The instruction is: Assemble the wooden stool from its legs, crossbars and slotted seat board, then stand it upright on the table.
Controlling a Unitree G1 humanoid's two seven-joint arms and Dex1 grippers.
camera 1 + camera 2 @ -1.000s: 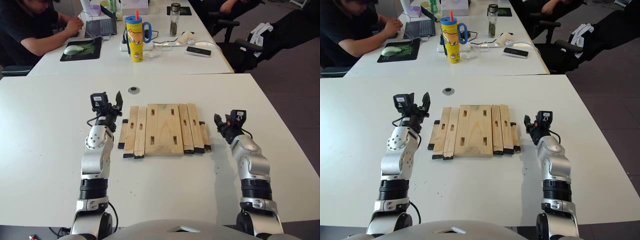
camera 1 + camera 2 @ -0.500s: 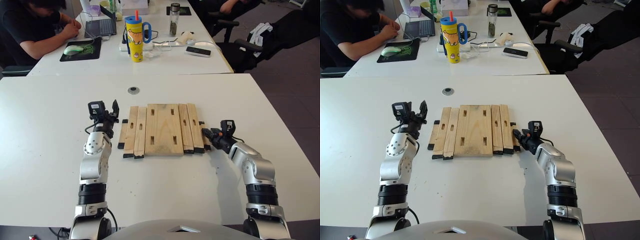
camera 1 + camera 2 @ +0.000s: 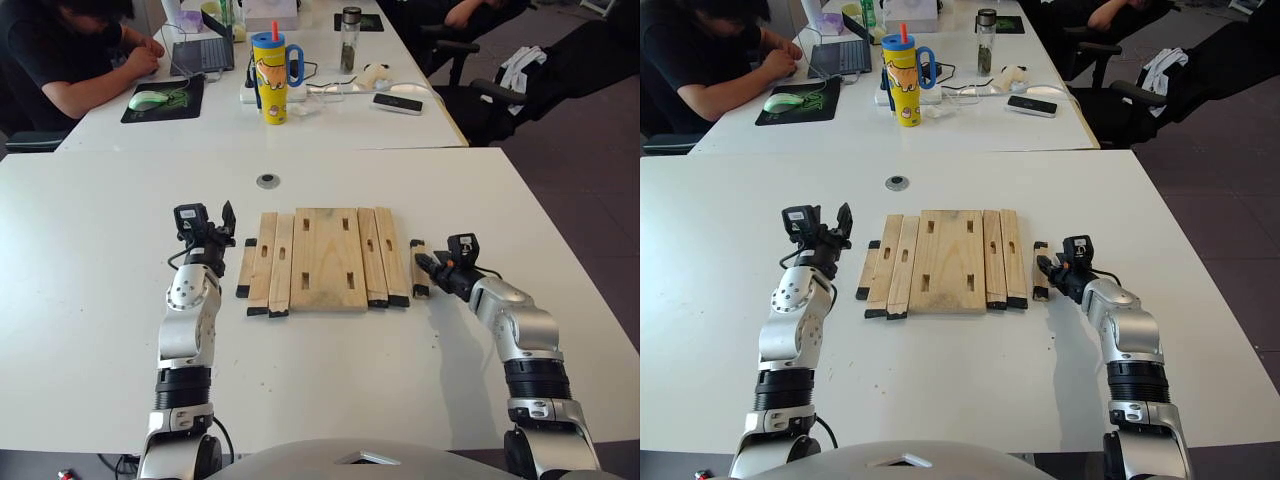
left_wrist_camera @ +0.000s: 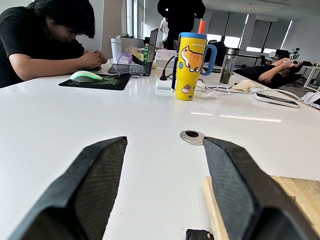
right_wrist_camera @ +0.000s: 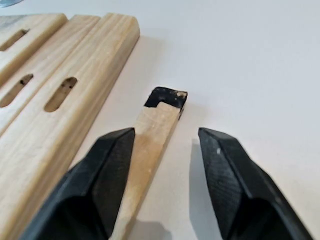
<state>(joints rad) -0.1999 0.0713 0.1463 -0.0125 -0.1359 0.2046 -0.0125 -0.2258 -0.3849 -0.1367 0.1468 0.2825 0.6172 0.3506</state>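
Note:
The slotted seat board (image 3: 328, 258) lies flat mid-table, with two legs (image 3: 272, 262) on its left and two legs (image 3: 381, 255) on its right. A thin black-tipped crossbar (image 3: 244, 268) rests at the far left of the row. Another crossbar (image 5: 152, 135) lies a small gap away from the right legs. My right gripper (image 5: 165, 134) is open low over the table, one finger on each side of that crossbar's end. My left gripper (image 4: 165, 145) is open, holds nothing, and hovers just beyond the left crossbar (image 4: 199, 234).
A round cable grommet (image 3: 267, 181) sits in the table behind the parts. The far table holds a yellow mug (image 3: 268, 75), a laptop, a mouse and a phone. Bare white tabletop lies on both sides and in front of the parts.
My right gripper came down from a raised spot on the right to the right crossbar, and the crossbar has slid slightly right, away from the legs. My left gripper sank a little.

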